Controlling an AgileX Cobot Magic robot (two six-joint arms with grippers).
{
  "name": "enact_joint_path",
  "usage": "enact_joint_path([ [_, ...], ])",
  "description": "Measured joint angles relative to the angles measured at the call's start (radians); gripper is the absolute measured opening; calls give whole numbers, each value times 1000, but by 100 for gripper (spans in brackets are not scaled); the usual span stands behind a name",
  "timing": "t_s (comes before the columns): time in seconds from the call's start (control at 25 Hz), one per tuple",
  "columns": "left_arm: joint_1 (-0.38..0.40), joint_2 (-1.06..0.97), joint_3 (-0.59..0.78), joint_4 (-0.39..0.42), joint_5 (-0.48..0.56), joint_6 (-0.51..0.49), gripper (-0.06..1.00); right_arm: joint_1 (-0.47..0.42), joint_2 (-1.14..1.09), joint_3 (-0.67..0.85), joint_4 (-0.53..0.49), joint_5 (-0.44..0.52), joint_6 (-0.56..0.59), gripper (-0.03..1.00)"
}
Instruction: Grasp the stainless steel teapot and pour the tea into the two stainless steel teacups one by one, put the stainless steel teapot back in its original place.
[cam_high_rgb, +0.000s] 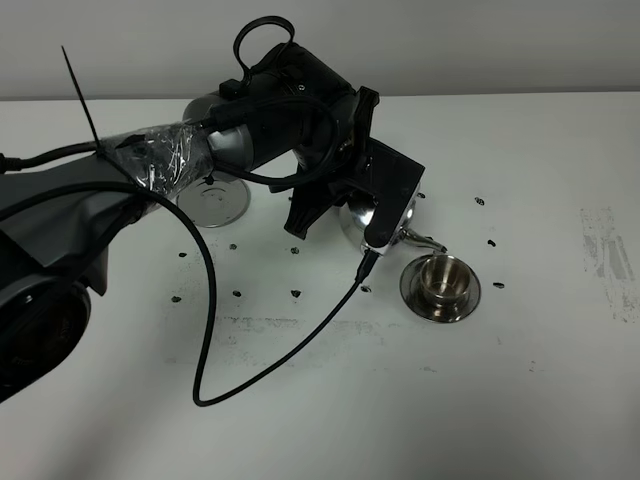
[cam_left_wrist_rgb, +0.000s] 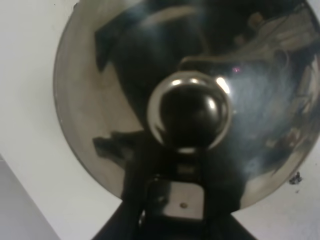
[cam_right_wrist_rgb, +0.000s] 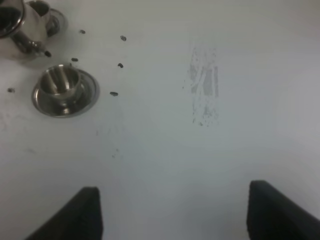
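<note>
Stainless steel teapot (cam_high_rgb: 358, 214) is off its ringed disc (cam_high_rgb: 212, 200) in the high view, spout beside the near teacup (cam_high_rgb: 443, 278); pouring looks at most begun, and the return is still to do. In the left wrist view the left gripper (cam_left_wrist_rgb: 175, 200) is clamped shut, apparently on the pot's handle. In the right wrist view the right gripper (cam_right_wrist_rgb: 180, 215) stands open over bare table (cam_right_wrist_rgb: 200, 150) with ample room, and the second teacup (cam_right_wrist_rgb: 47, 15) sits close behind the pot.

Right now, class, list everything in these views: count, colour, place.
teapot: 1, steel, mid-table, held
cups: 2, steel, one per saucer; the second sits behind the pot
saucers: 2, steel, under the cups
disc: 1, steel, left of the pot, partly under the arm
marks: many, black, scattered on the tabletop
table: 1, white
cables: 2, black, looping from the left arm
left gripper: 1, black, shut on the pot
right gripper: 1, black, open above the tabletop
</note>
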Motion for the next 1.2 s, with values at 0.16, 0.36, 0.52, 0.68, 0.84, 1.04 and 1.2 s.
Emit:
enact_joint_path([
  [0.16, -7, 0, 0, 25, 0, 0, 18, 0, 0, 0, 0, 0, 0, 59],
  [0.36, -15, 0, 0, 32, -1, 10, 18, 0, 0, 0, 0, 0, 0, 59],
  [0.52, -16, 0, 0, 32, 2, 40, 18, 0, 0, 0, 0, 0, 1, 59],
  [0.68, -17, 0, 0, 47, 2, 44, 18, 0, 0, 0, 0, 0, 1, 59],
  [0.84, -17, 0, 0, 55, 2, 45, 18, 0, 0, 0, 0, 0, 0, 59],
  [1.04, -21, 0, 0, 75, 0, 47, 18, 0, 0, 0, 0, 0, -1, 59],
  [1.2, -23, 0, 0, 89, 0, 48, 18, 0, 0, 0, 0, 0, -1, 59],
])
